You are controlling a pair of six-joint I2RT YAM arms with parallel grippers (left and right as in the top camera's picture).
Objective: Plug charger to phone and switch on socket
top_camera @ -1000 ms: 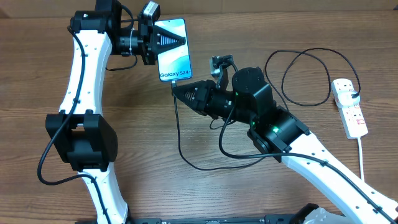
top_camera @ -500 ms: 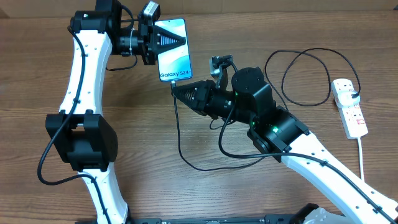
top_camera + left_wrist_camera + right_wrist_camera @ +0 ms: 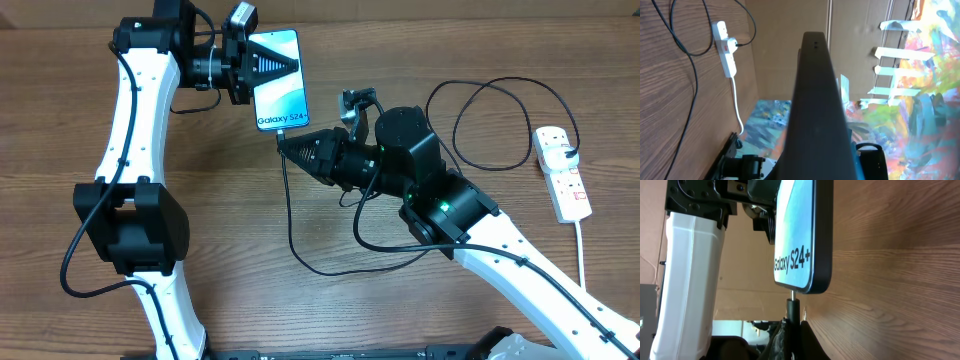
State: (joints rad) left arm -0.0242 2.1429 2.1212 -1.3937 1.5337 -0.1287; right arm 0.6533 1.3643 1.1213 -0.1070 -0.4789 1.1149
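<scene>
- Counted from above: one phone [image 3: 278,82], one charger [image 3: 290,215], one socket [image 3: 562,172], two arms with one gripper each, all over one wooden table [image 3: 250,310]
- Left gripper [image 3: 290,66] pressed together on the phone, black fingers lying across the screen's upper half, gripping from the left long side
- Right gripper [image 3: 281,143] pinching the charger's plug just behind the tip, jaws drawn tight around it
- Phone at the far middle of the table, long axis running far to near with a slight lean, screen up, bottom edge with the "Galaxy S24+" lettering turned toward the right gripper
- Charger's connector pointing up at that bottom edge, in line with the phone's long axis; cable trailing toward the near side, curving right under the right arm, looping once at the far right and ending at the socket's far end
- Socket at the right edge, well apart from the phone, long axis also far to near, white cord [image 3: 583,250] leaving the near end; red switches too small to count
- Shown by the right wrist and overhead views: the bare metal tip meeting the phone's bottom edge; how far in, cannot tell
- Shown only by the left wrist view: the phone edge-on as a dark bar, with the socket and cable loop far behind
- Shown only by the overhead view: the whole cable run
</scene>
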